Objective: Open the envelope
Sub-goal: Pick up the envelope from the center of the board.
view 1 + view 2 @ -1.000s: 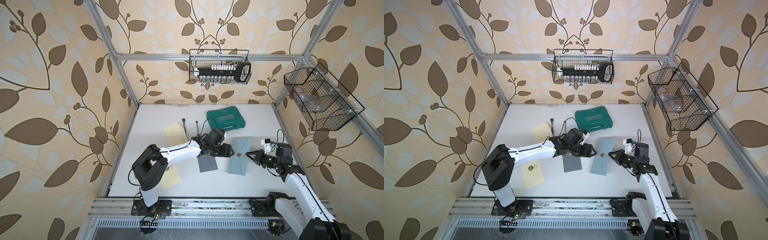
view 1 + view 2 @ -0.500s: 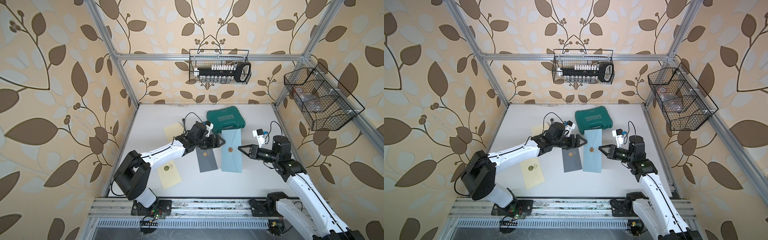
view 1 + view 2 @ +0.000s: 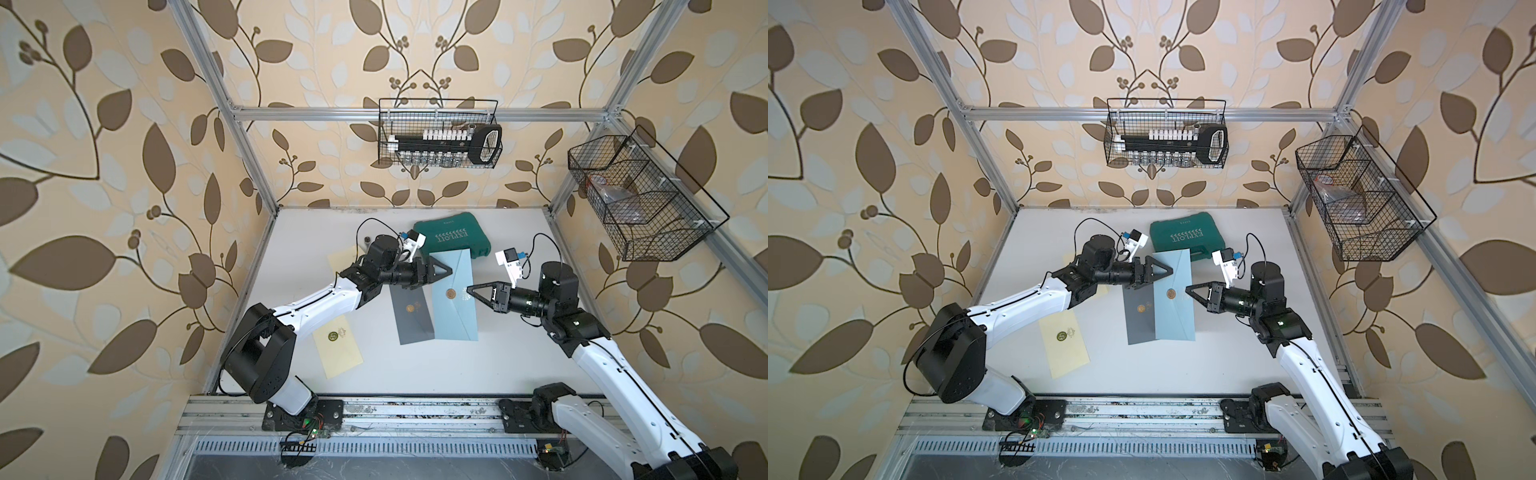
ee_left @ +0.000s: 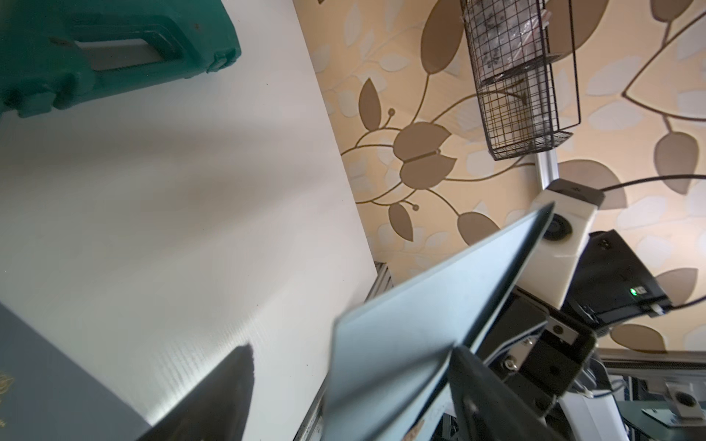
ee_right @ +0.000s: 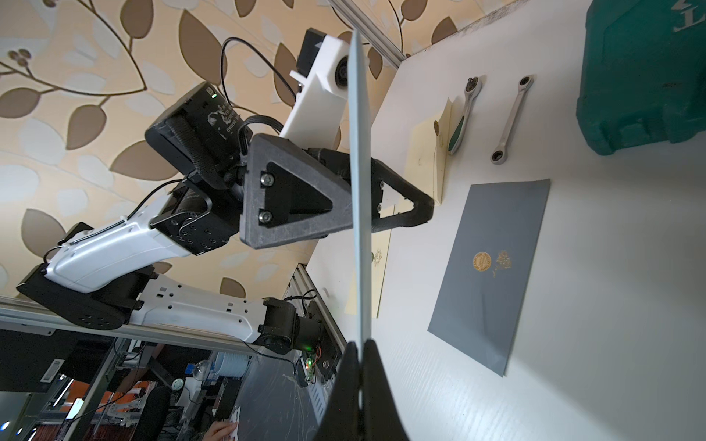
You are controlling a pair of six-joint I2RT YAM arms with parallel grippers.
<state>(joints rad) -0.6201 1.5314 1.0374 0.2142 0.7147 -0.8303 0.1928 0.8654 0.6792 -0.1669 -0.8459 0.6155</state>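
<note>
Your right gripper (image 3: pixel 471 289) pinches the blue envelope (image 3: pixel 455 320), lifted just in front of the green case (image 3: pixel 455 237) — left gripper (image 3: pixel 445 272) spread astride its opposite edge; catch the flap alone, peel slowly.

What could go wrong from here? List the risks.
The right end effector pinches only one edge of the blue envelope, so it may slip or twist. The open left end effector straddles the opposite edge and might clamp flap and body together. The gold seal looks intact; pulling could tear paper.
</note>
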